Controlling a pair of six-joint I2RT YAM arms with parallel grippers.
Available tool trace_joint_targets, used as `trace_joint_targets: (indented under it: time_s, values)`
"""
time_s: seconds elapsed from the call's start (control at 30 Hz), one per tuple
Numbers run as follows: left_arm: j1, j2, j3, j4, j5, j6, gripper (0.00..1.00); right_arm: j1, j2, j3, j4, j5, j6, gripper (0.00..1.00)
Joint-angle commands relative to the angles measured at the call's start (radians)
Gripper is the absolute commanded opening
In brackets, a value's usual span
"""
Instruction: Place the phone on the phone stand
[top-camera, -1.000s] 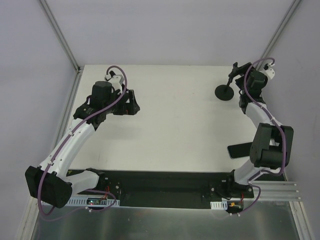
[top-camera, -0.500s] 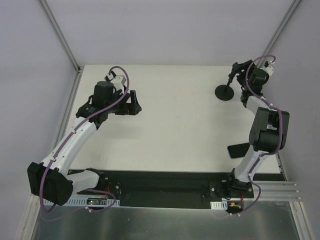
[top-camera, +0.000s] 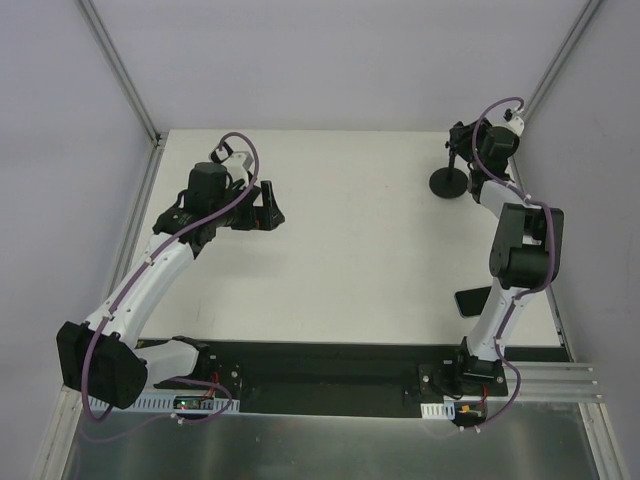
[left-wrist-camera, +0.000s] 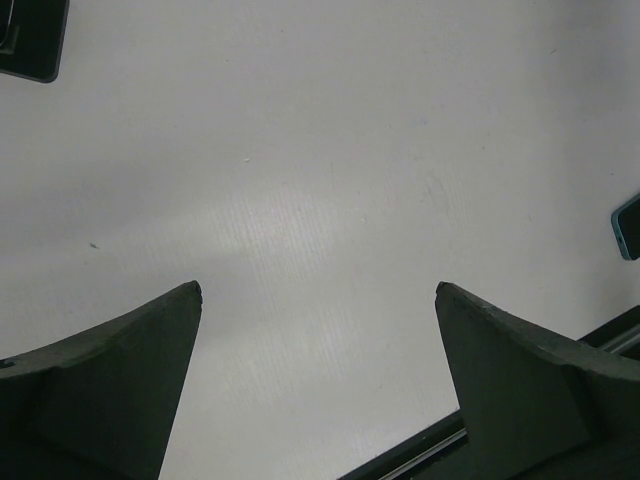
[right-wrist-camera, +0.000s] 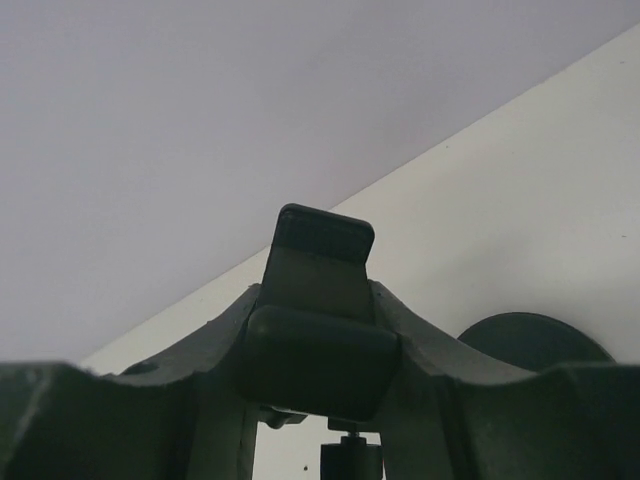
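The phone stand (top-camera: 447, 183) is at the back right of the table, a round black base with a thin upright arm. My right gripper (top-camera: 464, 143) is at its top. In the right wrist view the stand's clamp (right-wrist-camera: 318, 300) sits between the fingers, which press on both its sides, and the round base (right-wrist-camera: 535, 340) shows below. The phone (top-camera: 470, 300) lies flat near the front right, partly behind the right arm; its corner (left-wrist-camera: 628, 225) shows in the left wrist view. My left gripper (top-camera: 265, 205) hangs open over the left of the table with nothing between its fingertips (left-wrist-camera: 318, 290).
A black rail (top-camera: 320, 365) runs along the table's near edge with both arm bases on it. Grey walls with metal posts (top-camera: 120, 70) close in the back and sides. A dark object's corner (left-wrist-camera: 30, 40) shows at the top left of the left wrist view.
My right gripper moved left and back onto the stand's top and closed on the clamp. The right elbow swung back. The left arm barely moved.
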Motion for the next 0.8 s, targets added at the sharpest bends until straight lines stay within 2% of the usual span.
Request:
trace_joint_targets:
  time_s: [0.0,0.13,0.3,0.37,0.4,0.43,0.47,0.53,0.6,0.63,0.7,0.73,0.77]
  values:
    - [0.016,-0.047,-0.013,0.033,0.016,-0.017,0.99,0.057,-0.076,0.016,-0.037,-0.156,-0.058,0.01]
    - [0.036,-0.096,-0.016,0.034,0.024,-0.032,0.99,0.124,-0.22,-0.023,-0.121,-0.297,-0.156,0.01]
    - [0.077,-0.156,-0.032,0.054,0.061,-0.064,0.99,0.238,-0.36,-0.168,-0.134,-0.646,-0.187,0.01]
    - [0.093,-0.174,-0.042,0.074,0.106,-0.078,0.99,0.319,-0.412,-0.19,-0.224,-0.816,-0.3,0.01]
    - [0.107,-0.18,-0.047,0.083,0.131,-0.092,0.99,0.353,-0.435,-0.188,-0.303,-0.866,-0.39,0.01]
    - [0.114,-0.182,-0.052,0.1,0.187,-0.101,0.99,0.393,-0.441,-0.17,-0.506,-0.901,-0.488,0.01]
    - [0.12,-0.18,-0.062,0.114,0.234,-0.112,0.99,0.46,-0.44,-0.156,-0.61,-0.944,-0.665,0.01]
    - [0.139,-0.151,-0.066,0.161,0.367,-0.141,0.99,0.51,-0.405,-0.104,-0.83,-0.987,-0.786,0.01]
    - [0.14,-0.124,-0.064,0.192,0.442,-0.161,0.99,0.559,-0.348,-0.051,-0.952,-1.047,-0.903,0.01]
    - [0.139,-0.09,-0.062,0.198,0.485,-0.167,0.98,0.572,-0.33,-0.02,-1.074,-1.07,-0.958,0.01]
    - [0.139,-0.046,-0.059,0.217,0.565,-0.184,0.96,0.602,-0.273,0.061,-1.164,-1.141,-1.063,0.0]
    - [0.139,-0.032,-0.059,0.223,0.587,-0.19,0.96,0.606,-0.247,0.092,-1.278,-1.164,-1.095,0.0]
    - [0.139,-0.018,-0.055,0.225,0.626,-0.199,0.94,0.611,-0.218,0.188,-1.359,-1.2,-1.136,0.01]
